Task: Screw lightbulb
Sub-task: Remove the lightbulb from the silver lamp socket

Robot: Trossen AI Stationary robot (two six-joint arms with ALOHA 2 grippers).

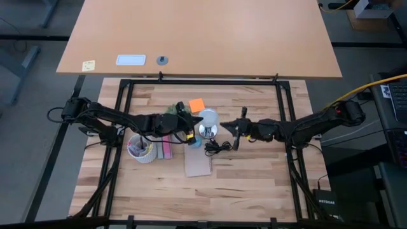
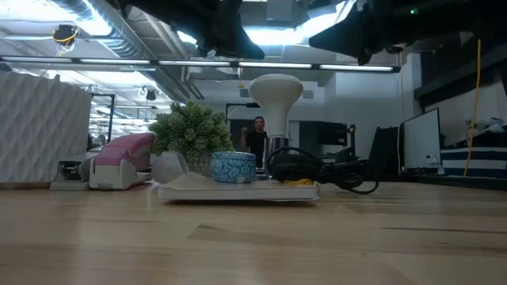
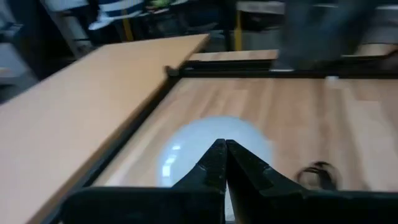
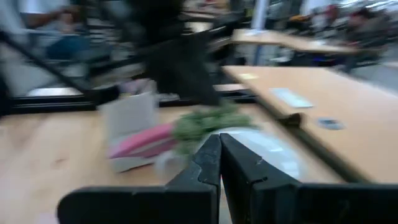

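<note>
**Frosted bulb stands in its socket, both grippers shut and empty**

Frosted white glass marks the lightbulb (image 2: 276, 96), which stands upright near the middle of the table with its globe on top and its neck going down into the socket (image 2: 276, 146), a shiny metal piece whose black cord (image 2: 317, 169) lies coiled just beside it. From above, the bulb (image 1: 208, 118) sits between the two arms. The left gripper (image 1: 191, 121) hangs just beside the globe on its left, fingers pressed together and holding nothing; its wrist camera looks past the closed tips (image 3: 222, 154) onto the pale dome below. The right gripper (image 1: 236, 129) waits near the bulb on the other side, fingers (image 4: 217, 155) likewise pressed together with nothing between them.

How deep the threads sit cannot be told, so the bulb may be only partly screwed in. The risk is contact from closed fingers: a sideways nudge against the smooth globe could tilt it, cross the threads, or drag the light socket and its cord across the wood. The small plant (image 2: 190, 131), blue cup (image 2: 233, 167) and pink stapler (image 2: 119, 162) crowd the left side, leaving little room to swing.
</note>
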